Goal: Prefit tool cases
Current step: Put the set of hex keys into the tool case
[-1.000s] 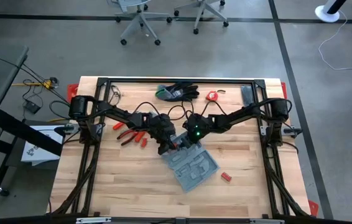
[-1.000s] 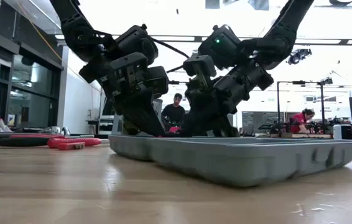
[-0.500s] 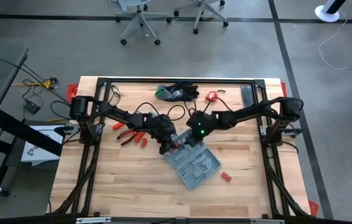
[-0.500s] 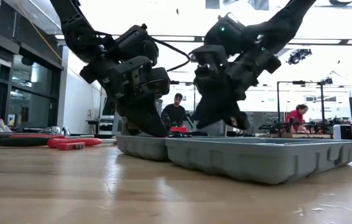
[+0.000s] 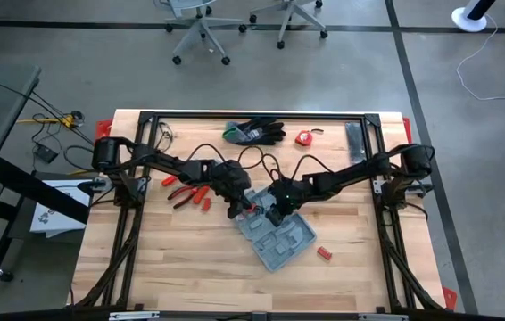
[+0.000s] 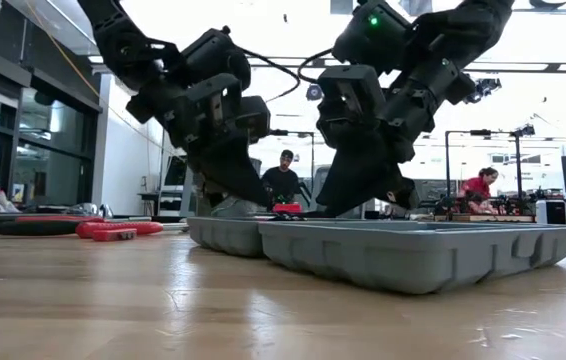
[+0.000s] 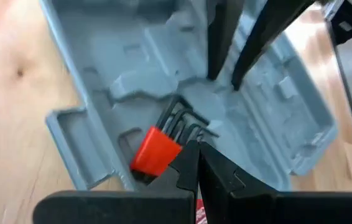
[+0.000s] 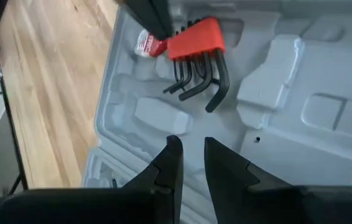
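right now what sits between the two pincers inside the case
A red-handled hex key set lies in the case, between the left pincer and right pincer; both wrist views show it.

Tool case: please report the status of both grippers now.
Left gripper shut at red hex key set in open tool case. Right gripper slightly open, empty, over case. Nothing in the way.

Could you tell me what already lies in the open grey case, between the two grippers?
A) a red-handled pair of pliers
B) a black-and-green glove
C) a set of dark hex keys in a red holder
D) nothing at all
C: the right wrist view shows the bent dark hex keys in their red holder, lying in a recess of the case.
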`<state>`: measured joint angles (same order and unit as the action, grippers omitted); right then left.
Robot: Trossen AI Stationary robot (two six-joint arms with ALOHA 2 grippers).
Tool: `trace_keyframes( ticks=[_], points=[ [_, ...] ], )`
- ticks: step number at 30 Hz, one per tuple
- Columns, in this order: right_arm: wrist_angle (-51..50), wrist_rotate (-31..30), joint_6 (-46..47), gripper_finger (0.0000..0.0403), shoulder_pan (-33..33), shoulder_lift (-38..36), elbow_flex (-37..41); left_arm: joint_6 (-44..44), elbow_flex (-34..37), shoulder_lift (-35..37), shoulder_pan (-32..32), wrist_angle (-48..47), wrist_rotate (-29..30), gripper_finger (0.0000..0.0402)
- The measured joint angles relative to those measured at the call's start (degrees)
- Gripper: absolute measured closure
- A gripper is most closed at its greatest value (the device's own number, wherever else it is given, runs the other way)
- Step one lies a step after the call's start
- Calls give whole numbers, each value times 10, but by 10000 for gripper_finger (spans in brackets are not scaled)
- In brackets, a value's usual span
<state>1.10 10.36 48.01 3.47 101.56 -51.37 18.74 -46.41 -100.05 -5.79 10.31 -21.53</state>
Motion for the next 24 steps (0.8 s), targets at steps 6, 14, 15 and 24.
trace_keyframes(
  ticks=[6,14,15,24],
  points=[
    [7,-23,7,397,12,0,0,-16,-1,41,-23,-3,15,401],
    [96,-19,46,402,11,29,0,-38,-1,28,-86,-50,43,401],
    [104,-13,47,402,11,37,0,-43,-1,25,-93,-52,43,401],
    [84,-7,60,403,9,49,-2,-49,-1,-12,-113,-45,-7,401]
  ],
)
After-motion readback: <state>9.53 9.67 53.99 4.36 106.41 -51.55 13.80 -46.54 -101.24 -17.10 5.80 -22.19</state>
